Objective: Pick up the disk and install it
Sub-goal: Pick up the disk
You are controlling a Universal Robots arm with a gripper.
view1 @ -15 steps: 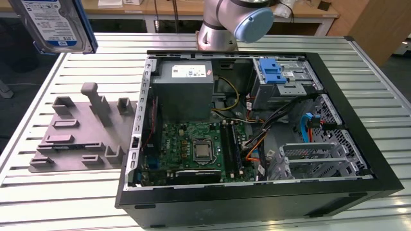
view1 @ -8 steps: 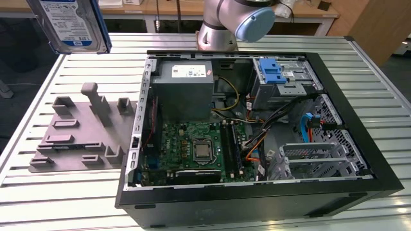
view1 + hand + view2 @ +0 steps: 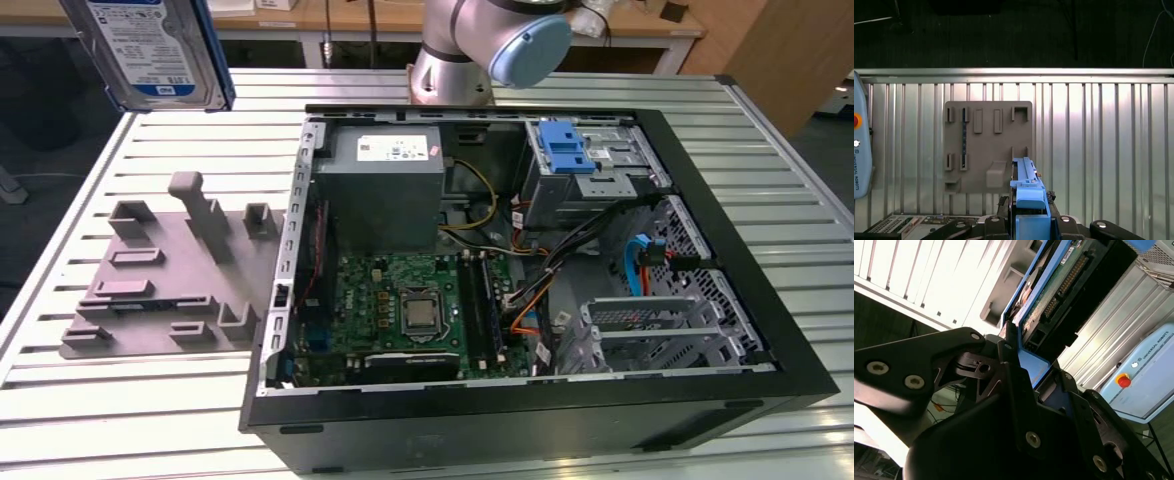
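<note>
A robotics lab: robot arm (image 3: 467, 50) on slatted metal bench (image 3: 134, 400), opened computer case (image 3: 534, 412) (desks (image 3: 654, 30) behind).

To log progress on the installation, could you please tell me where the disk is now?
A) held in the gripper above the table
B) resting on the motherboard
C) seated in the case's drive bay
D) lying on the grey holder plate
A: in the exterior view the disk hangs above the table, and the second wrist view shows the gripper clamped on its blue frame.
</note>
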